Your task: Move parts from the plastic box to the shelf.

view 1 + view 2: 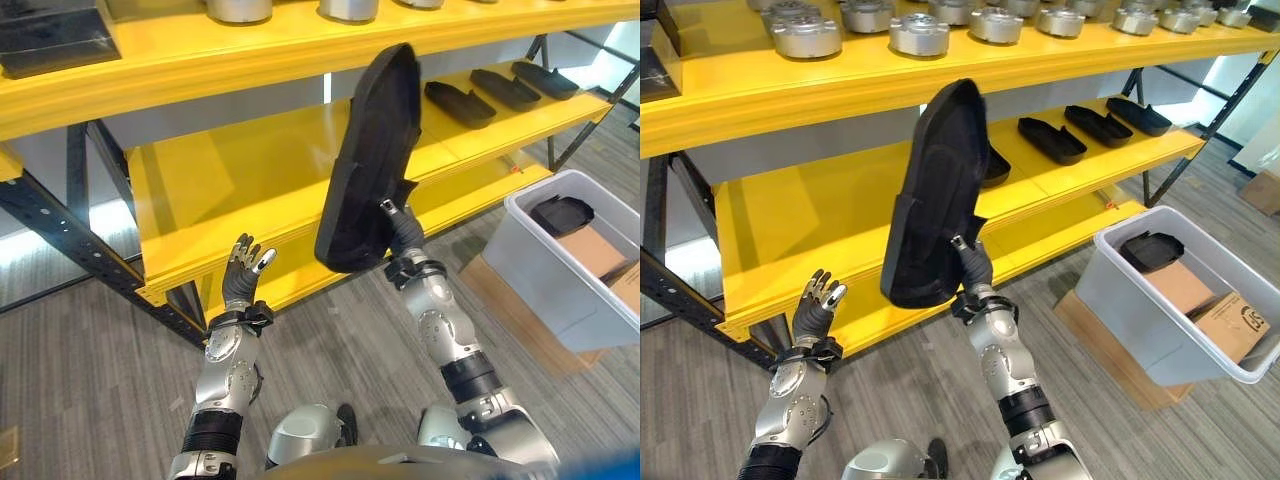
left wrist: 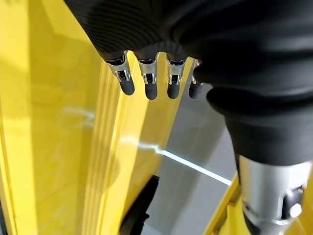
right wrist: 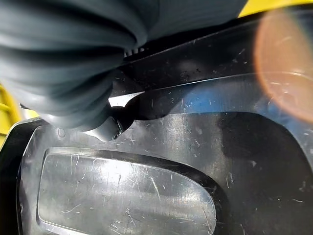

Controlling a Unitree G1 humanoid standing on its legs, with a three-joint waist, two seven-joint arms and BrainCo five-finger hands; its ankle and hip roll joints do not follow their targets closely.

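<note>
Right robot hand (image 1: 975, 268) is gripping the lower edge of a large black moulded part (image 1: 935, 195), its fingers curling round the part's rim, and is holding the part upright in front of the yellow shelf (image 1: 820, 215). Part's upper end is reaching toward the top tier of the shelf, while its lower end is hanging level with the front lip of the middle tier. In the right wrist view the part's scratched, glossy inner face (image 3: 146, 181) is lying just past the hand's dark cover; the fingers themselves are probably wrapped behind the rim there, though that view is poor. Left robot hand (image 1: 243, 268) is standing raised beside the shelf's front edge, fingers straight and relaxed, holding nothing and well apart from the part. Four similar black parts (image 1: 1095, 125) are lying in a row on the middle tier to the right. Plastic box (image 1: 1160, 320) is sitting on the floor at the right, with another black part (image 1: 1150, 250) and cardboard cartons (image 1: 1200, 300) inside. Round metal pieces (image 1: 920, 32) are lining the top tier.
</note>
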